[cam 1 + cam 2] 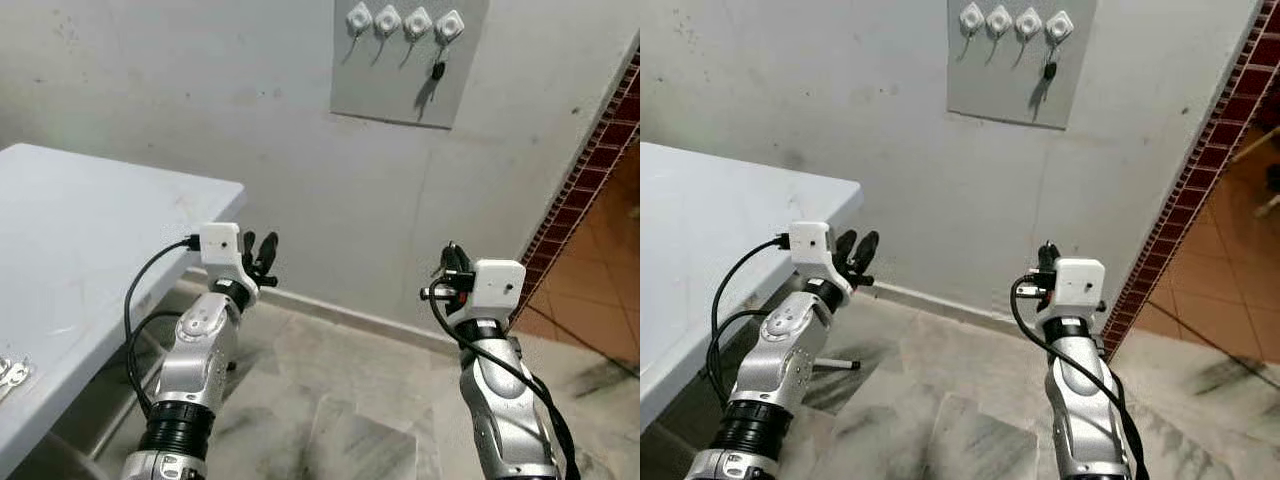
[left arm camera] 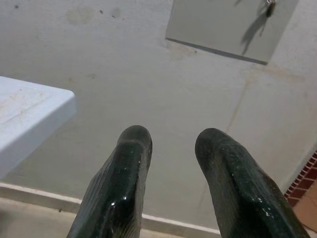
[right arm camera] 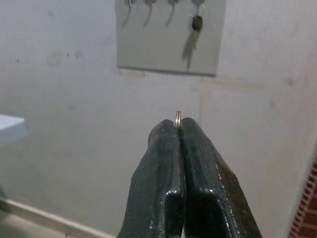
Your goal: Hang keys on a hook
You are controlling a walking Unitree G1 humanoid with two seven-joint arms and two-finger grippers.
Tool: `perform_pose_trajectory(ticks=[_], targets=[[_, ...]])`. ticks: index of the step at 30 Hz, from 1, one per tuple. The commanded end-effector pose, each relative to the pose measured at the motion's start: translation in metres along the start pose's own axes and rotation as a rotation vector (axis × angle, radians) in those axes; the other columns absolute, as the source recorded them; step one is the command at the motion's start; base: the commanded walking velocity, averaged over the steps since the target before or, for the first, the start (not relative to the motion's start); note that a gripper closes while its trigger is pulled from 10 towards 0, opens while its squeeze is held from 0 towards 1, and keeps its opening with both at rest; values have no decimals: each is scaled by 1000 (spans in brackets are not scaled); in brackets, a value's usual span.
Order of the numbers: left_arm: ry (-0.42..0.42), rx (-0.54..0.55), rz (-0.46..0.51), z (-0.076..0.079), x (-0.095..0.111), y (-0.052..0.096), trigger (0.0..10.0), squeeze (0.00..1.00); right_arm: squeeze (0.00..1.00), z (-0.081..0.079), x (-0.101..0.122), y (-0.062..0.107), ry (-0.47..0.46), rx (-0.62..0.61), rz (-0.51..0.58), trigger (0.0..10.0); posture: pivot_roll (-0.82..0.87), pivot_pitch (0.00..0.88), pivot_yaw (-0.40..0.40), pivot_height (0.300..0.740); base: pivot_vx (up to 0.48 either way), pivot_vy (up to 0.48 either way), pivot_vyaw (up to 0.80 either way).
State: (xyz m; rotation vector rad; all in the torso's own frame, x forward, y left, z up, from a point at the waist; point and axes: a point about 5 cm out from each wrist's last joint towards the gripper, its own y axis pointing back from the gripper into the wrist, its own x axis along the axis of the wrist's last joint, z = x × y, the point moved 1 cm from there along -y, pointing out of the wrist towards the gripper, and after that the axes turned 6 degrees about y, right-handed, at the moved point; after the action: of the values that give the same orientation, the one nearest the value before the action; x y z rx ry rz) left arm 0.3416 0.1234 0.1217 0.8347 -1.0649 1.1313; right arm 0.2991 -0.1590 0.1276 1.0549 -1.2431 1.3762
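1. High on the pale wall, a grey rectangular panel (image 1: 410,60) carried four white square hooks (image 1: 403,22); a dark key (image 1: 438,70) hung from the rightmost.
2. Right gripper (image 3: 178,124) was raised before the wall, well below the panel, fingers clenched on a thin silver metal key ring (image 3: 178,118), its edge just protruding from the tips.
3. Left gripper (image 2: 171,144) was held beside a white table (image 1: 80,230), fingers apart, grasping nothing.
4. Judgement: ring light, stiff, slippery; pinch at the rim, leaving the loop free.

Glossy black claw fingers (image 3: 198,168); thin shiny metal ring (image 3: 178,118); matt grey wall plate (image 1: 400,70).
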Motion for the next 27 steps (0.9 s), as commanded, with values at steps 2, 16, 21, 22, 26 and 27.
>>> perform_pose_trajectory(ticks=[2,16,21,22,26,27], targets=[[-4,17,14,-4,5,1,10000,0,0,-4,2,-4,0,26,5,10000,50,0,-20,740,450,0,0],[-16,22,13,-6,5,4,10000,0,0,-9,1,-3,-9,44,3,10000,58,0,-23,740,450,0,0],[-19,18,11,-5,5,4,10000,0,0,-10,0,-3,-9,47,1,10000,57,0,-24,740,453,0,0],[-16,18,10,-5,5,4,10000,0,0,-10,0,-3,-8,47,1,10000,56,0,-24,740,454,0,0],[-17,16,7,-4,5,4,10000,0,0,-10,0,-3,-8,47,1,10000,55,0,-25,740,454,0,0],[-16,16,7,-3,4,4,10000,0,0,-10,0,-2,-7,48,1,10000,56,0,-26,740,454,0,0]])
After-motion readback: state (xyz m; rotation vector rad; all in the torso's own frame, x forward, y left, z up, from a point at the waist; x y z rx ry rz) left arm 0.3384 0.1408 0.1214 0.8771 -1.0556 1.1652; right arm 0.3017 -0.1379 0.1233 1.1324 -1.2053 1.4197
